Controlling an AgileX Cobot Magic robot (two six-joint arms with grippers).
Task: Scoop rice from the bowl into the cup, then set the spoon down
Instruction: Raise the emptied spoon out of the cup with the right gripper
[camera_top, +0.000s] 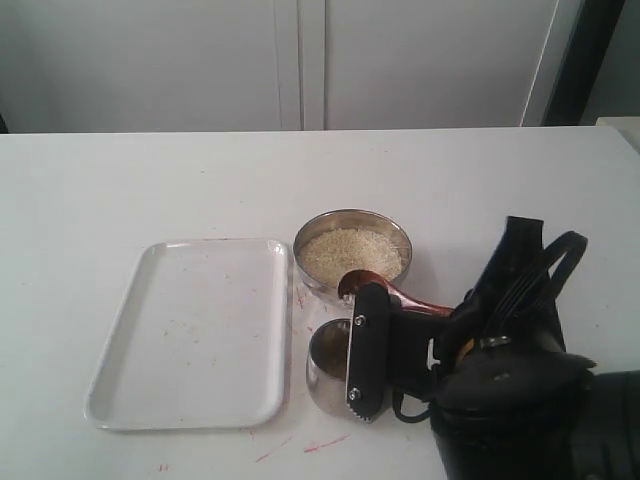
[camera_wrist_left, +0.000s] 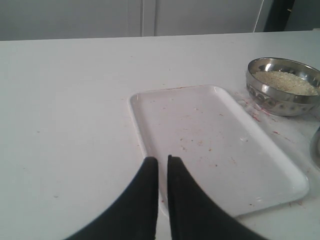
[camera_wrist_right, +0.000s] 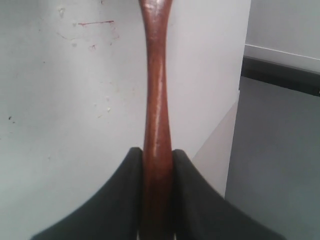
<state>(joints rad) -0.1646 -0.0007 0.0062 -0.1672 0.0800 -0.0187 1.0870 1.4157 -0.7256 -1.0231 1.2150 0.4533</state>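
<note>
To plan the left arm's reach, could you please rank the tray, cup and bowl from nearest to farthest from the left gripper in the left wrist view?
From the left gripper:
1. The tray: just below the jaws.
2. The cup: beside the tray's opposite long side, only its edge in view.
3. The bowl: beyond the tray's far corner, on that same side.

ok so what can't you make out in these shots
- Right wrist view: only the spoon's handle shows in the right gripper; its scoop end is out of frame.
- Exterior view: that gripper covers part of the cup, so its contents are unclear.
- Left wrist view: the cup is cut off by the edge.
</note>
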